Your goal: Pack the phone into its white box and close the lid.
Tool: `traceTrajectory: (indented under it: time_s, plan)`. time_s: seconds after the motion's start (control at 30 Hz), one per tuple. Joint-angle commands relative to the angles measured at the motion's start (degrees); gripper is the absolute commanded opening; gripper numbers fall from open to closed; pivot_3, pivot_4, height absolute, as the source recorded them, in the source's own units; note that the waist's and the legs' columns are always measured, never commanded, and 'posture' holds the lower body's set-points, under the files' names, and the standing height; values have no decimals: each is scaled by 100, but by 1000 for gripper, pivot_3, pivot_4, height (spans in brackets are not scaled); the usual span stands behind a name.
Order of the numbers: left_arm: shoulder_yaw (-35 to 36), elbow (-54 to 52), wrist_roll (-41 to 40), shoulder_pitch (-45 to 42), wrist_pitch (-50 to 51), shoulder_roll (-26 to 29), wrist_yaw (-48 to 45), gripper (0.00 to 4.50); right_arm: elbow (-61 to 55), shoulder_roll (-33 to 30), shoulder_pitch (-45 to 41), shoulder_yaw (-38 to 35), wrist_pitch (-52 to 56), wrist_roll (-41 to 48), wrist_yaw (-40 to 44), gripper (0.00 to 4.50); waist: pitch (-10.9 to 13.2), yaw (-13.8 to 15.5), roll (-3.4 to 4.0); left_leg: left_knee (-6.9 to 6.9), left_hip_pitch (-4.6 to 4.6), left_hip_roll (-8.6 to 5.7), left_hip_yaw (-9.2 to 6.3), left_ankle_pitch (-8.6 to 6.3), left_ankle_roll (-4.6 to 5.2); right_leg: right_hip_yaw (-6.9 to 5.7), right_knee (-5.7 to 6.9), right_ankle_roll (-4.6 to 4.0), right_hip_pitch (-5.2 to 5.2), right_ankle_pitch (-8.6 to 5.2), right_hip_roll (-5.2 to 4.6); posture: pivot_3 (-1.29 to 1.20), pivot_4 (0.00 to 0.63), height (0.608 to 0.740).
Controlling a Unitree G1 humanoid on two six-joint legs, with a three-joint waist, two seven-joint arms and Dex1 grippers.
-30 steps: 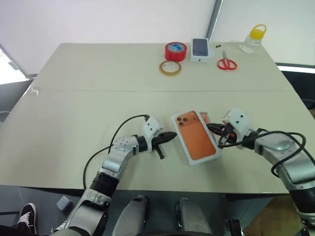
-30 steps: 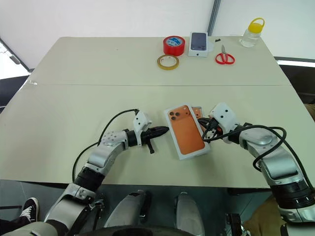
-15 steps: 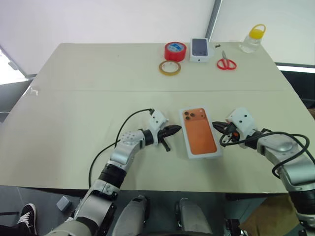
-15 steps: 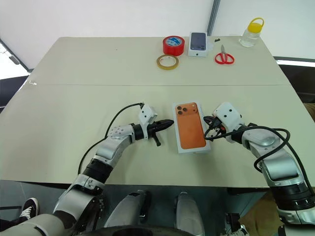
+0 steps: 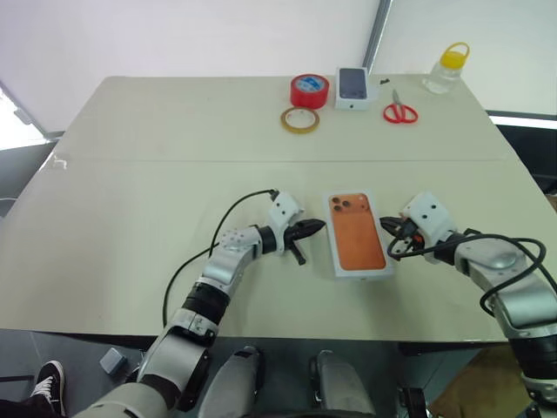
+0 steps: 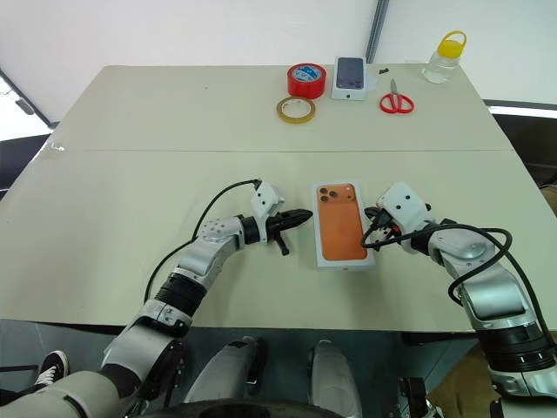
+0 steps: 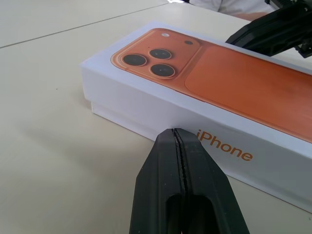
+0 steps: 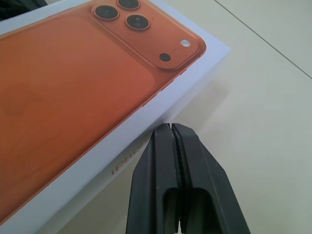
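A closed white box (image 5: 357, 237) lies flat near the table's front edge. Its lid (image 7: 229, 85) sits on top and carries an orange phone picture with three dark lenses. The side wall reads "iPhone". The phone itself is hidden. My left gripper (image 5: 320, 226) is shut, its tip right at the box's left long side (image 7: 174, 131). On the opposite long side my right gripper (image 5: 384, 225) is also shut, its tip just beside the box's wall (image 8: 170, 126). Whether either tip touches the cardboard I cannot tell. The right gripper's black fingers (image 7: 273, 34) show beyond the lid.
At the table's far edge stand a red tape roll (image 5: 311, 90), a yellowish tape ring (image 5: 300, 120), a small white box printed with a dark phone (image 5: 353, 87), red scissors (image 5: 400, 112) and a yellow-capped bottle (image 5: 448, 68). A seam (image 5: 174, 160) crosses the tabletop.
The lid has turned from skewed, with part of the orange phone showing beside it, to nearly square with the table edge, and now covers the box. My left gripper has followed rightward to the box's side. The right gripper stays about where it was.
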Motion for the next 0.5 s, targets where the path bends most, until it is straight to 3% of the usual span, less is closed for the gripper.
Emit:
traceTrajectory:
  time_s: [0.03, 0.5]
  plan:
    - [-8, -76, 25, -90, -124, -19, -75, 0, -81, 22, -55, -10, -141, -115, 77, 55, 0, 0, 0, 0, 0, 0, 0, 0, 0, 0, 0, 0, 0, 0, 0, 0, 150, 740]
    - [287, -322, -44, 94, -85, 240, 128, 0, 465, 36, -439, -215, -330, -452, 9, 55, -1, -15, 1, 4, 1, 0, 0, 2, -4, 1, 5, 0, -1, 0, 1, 0, 150, 740]
